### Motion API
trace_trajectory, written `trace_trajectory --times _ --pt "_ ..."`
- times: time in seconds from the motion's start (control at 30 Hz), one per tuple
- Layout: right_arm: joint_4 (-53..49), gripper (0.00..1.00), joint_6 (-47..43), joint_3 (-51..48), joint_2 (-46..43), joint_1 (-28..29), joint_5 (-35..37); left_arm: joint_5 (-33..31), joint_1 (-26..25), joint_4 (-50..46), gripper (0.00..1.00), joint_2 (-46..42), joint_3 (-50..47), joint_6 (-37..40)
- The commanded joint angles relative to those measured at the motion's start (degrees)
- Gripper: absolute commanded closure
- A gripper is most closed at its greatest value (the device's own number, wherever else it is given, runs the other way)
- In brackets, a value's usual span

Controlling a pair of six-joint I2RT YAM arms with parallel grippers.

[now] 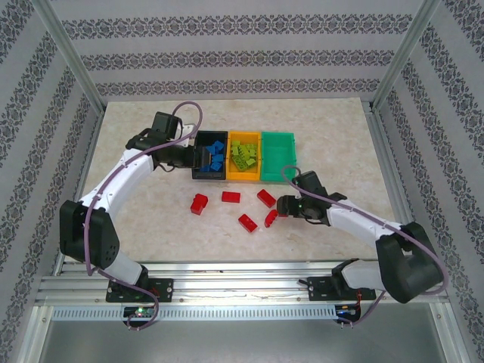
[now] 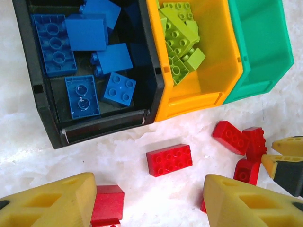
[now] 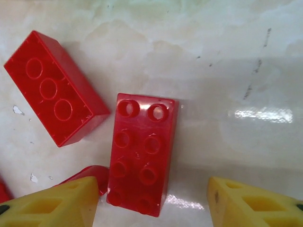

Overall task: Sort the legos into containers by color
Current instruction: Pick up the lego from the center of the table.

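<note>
Three bins stand touching in a row at mid-table: black bin (image 1: 210, 172), orange-yellow bin (image 1: 244, 175), green bin (image 1: 278, 175). Blue bricks (image 1: 215, 155) fill the black, lime bricks (image 1: 243, 155) the orange-yellow; the green looks empty. Red bricks (image 1: 231, 197) lie scattered just in front of the bins. Left gripper (image 1: 187, 159) hangs at the black bin's left wall. Right gripper (image 1: 285, 206) is low among the reds. Table (image 1: 340, 136) is pale marbled stone-look, glossy, flat. Patterned walls (image 1: 242, 60) on three sides, aluminium frame (image 1: 76, 68) at the corners.

Left wrist view: own fingers wide apart, nothing between them; one red brick sits just beside the left-hand pad. The other arm's yellow fingertips show at the right edge, beside a cluster of reds.

Right wrist view: fingers apart, straddling the near end of a studded brick (image 3: 142, 153), studs up; a gap shows on the right-hand side, so not yet clamped. An upturned brick (image 3: 57, 87) lies just beside it, apart.

Handling, my judgement: hard, light, rigid plastic, not fragile. Smooth side walls may slide on the glossy top when nudged. Grip across the two long flat sides, squarely, clear of the neighbour.
</note>
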Motion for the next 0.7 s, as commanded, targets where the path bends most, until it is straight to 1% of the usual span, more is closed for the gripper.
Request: trace_trajectory --times 0.0,0.1,0.23,0.33,0.47,0.57,0.6,0.63,0.67 --pt "-5.6 0.38 0.1 4.3 3.1 2.7 6.2 1.1 0.7 0.6 0.39 -1.3 -2.7 0.6" --pt "-8.9 0.41 -0.3 6.9 5.7 4.8 10.0 1.1 0.6 -0.1 0.39 -0.8 -2.1 0.9" --pt "-8.6 0.47 0.4 7.4 7.0 5.5 11.3 2.4 0.7 0.6 0.39 -0.3 -2.7 0.7" --pt "-6.2 0.51 1.6 6.7 7.1 5.7 10.8 3.1 0.7 0.5 0.39 0.2 -2.7 0.8" --pt "-5.4 0.55 2.3 7.7 9.5 5.8 10.4 5.3 0.7 1.4 0.38 0.3 -3.0 -0.5" --pt "-3.6 0.61 2.9 7.7 10.8 5.9 9.5 5.6 0.7 1.7 0.38 0.1 -3.1 -0.8" --pt "-3.4 0.63 3.1 7.9 11.0 5.9 9.1 5.3 0.7 1.4 0.38 0.1 -3.0 -0.5" --pt "-3.3 0.67 3.1 8.1 11.3 5.9 8.8 5.2 0.7 1.3 0.38 0.1 -2.8 -0.3" --pt "-3.0 0.7 3.1 8.2 11.1 5.9 8.7 5.1 0.6 1.3 0.38 0.1 -2.9 -0.3"
